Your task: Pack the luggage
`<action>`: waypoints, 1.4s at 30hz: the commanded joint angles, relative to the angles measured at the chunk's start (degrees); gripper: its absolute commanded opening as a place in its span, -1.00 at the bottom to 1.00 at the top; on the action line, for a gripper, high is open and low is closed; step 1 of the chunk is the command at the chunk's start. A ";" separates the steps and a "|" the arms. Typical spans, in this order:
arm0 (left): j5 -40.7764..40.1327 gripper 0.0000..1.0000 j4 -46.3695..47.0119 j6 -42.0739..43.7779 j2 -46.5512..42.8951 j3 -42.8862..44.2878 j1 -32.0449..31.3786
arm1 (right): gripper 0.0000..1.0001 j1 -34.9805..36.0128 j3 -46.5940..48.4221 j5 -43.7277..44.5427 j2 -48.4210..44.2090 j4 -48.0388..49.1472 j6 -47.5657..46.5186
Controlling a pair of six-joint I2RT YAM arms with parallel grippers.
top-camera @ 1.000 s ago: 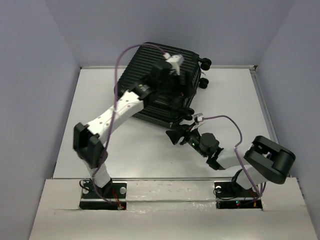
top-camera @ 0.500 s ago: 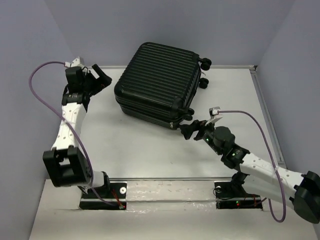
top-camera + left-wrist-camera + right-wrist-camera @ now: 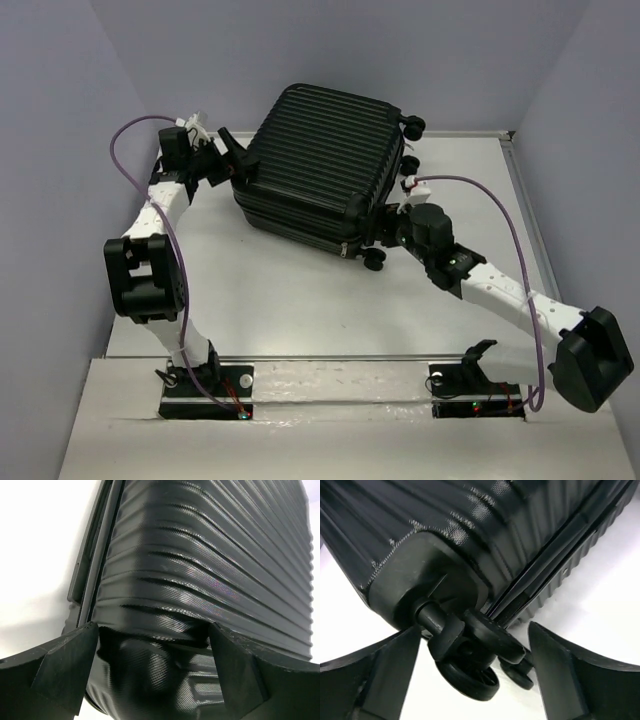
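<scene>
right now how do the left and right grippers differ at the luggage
The left gripper faces a bare ribbed corner of the luggage; the right gripper faces a wheeled corner. The left gripper is at its far-left side, the right gripper near-right. Both have jaws open, gripping nothing.

light: bright, even | glare: sheen on luggage [image 3: 210, 575] ribs ahead of left gripper [image 3: 152, 632] | table [image 3: 40, 555] beside it: washed-out white

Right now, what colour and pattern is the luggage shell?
The luggage is black, with parallel ribbed grooves across the shell. The left wrist view shows it best.
</scene>
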 commanded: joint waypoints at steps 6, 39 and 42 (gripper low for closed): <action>-0.44 0.91 0.75 -0.59 -3.11 -9.13 -14.15 | -0.55 -13.97 2.25 -12.56 -0.54 -1.95 -2.46; -28.05 0.98 -1.36 -3.40 -42.57 -27.94 -24.44 | 0.64 -27.70 41.26 -47.63 39.17 -16.72 -6.95; -26.56 0.98 -2.58 -3.66 -45.99 -31.46 -24.53 | 0.67 -26.39 49.23 -50.00 44.78 -16.62 -4.58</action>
